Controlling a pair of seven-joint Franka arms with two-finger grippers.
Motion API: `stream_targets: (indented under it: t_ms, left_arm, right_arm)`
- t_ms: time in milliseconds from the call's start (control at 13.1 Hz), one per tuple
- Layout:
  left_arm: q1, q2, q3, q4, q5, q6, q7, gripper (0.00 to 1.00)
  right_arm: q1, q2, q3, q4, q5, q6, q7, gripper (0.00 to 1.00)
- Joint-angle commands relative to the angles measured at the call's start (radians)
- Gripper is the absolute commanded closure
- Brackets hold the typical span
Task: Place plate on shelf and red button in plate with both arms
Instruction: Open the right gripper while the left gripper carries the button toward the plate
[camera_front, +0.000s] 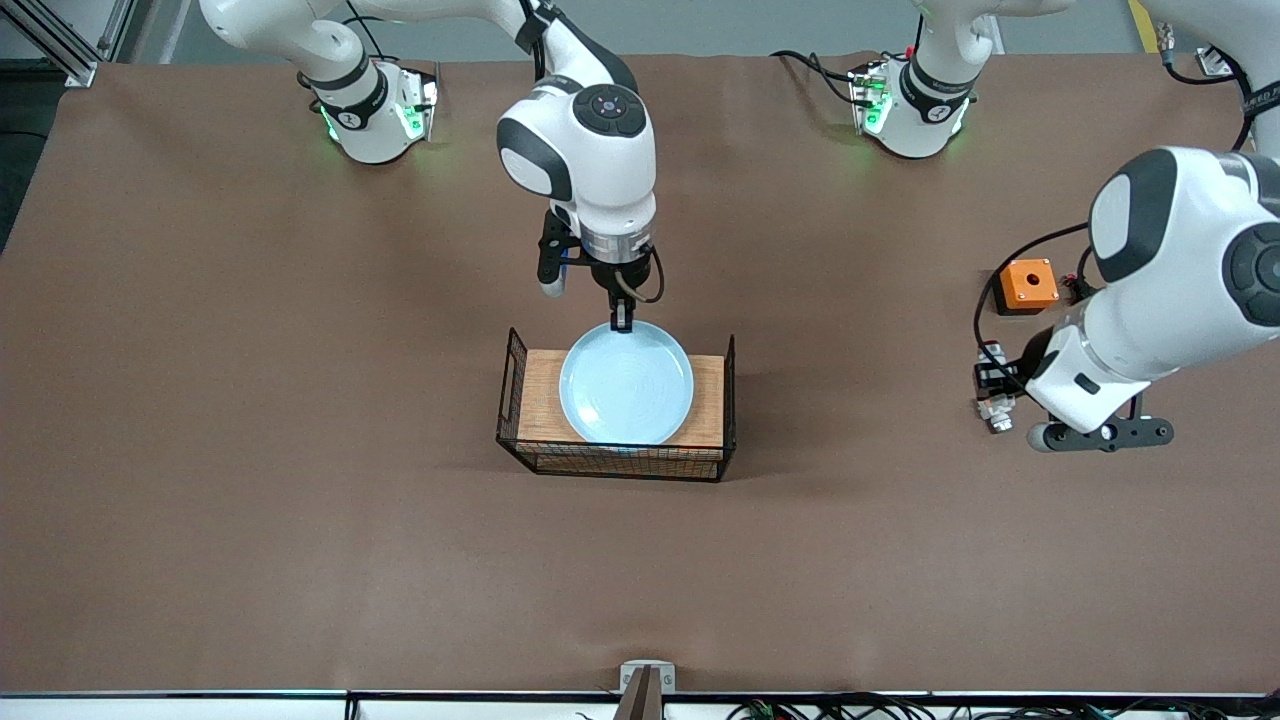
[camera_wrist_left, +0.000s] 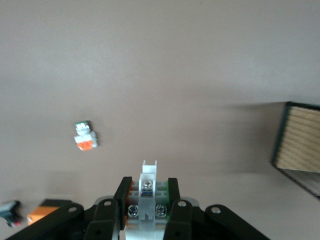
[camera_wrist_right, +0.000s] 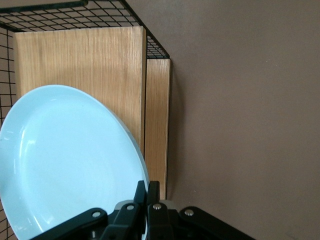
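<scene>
The pale blue plate (camera_front: 626, 383) hangs over the wooden floor of a black wire basket (camera_front: 612, 462) at mid-table. My right gripper (camera_front: 622, 322) is shut on the part of the plate's rim nearest the robots' bases. In the right wrist view the plate (camera_wrist_right: 65, 160) is tilted, with the gripper (camera_wrist_right: 147, 187) pinching its edge. My left gripper (camera_front: 998, 385) is well above the table toward the left arm's end. It is shut on the red button (camera_wrist_left: 148, 192). The button's white-grey screwed body and green tab show in the left wrist view. Its cap is hidden.
An orange box (camera_front: 1027, 283) stands toward the left arm's end, and it also shows in the left wrist view (camera_wrist_left: 47, 210). A white part with an orange-red top (camera_wrist_left: 85, 136) and a black button (camera_wrist_left: 10, 210) lie on the table. The basket's corner (camera_wrist_left: 299, 145) shows there too.
</scene>
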Motion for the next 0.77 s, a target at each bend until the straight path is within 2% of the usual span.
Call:
stream_targets:
  t_ms: [0, 230, 460, 536, 613, 690]
  left_arm:
    - [-0.002, 0.002, -0.067, 0.065, 0.001, -0.05, -0.186, 0.84]
    - [-0.002, 0.002, -0.179, 0.088, 0.003, -0.05, -0.499, 0.84]
    - [-0.012, 0.005, -0.269, 0.09, 0.004, -0.048, -0.734, 0.85]
    - [-0.018, 0.005, -0.28, 0.091, 0.004, -0.048, -0.809, 0.85]
    - [-0.028, 0.005, -0.294, 0.091, 0.004, -0.048, -0.881, 0.86]
    - [-0.038, 0.005, -0.306, 0.091, 0.004, -0.047, -0.931, 0.86]
  right_arm:
    - [0.011, 0.023, -0.014, 0.034, -0.042, -0.011, 0.037, 1.0]
    - [0.005, 0.023, -0.016, 0.034, -0.048, -0.013, 0.035, 1.0]
    - [0.001, 0.023, -0.016, 0.028, -0.054, -0.019, 0.035, 0.97]
    - [0.0, 0.023, -0.016, 0.028, -0.054, -0.019, 0.034, 0.75]
    - [0.0, 0.023, -0.016, 0.03, -0.054, -0.016, 0.034, 0.32]
    - [0.0, 0.024, -0.016, 0.031, -0.056, -0.016, 0.034, 0.0]
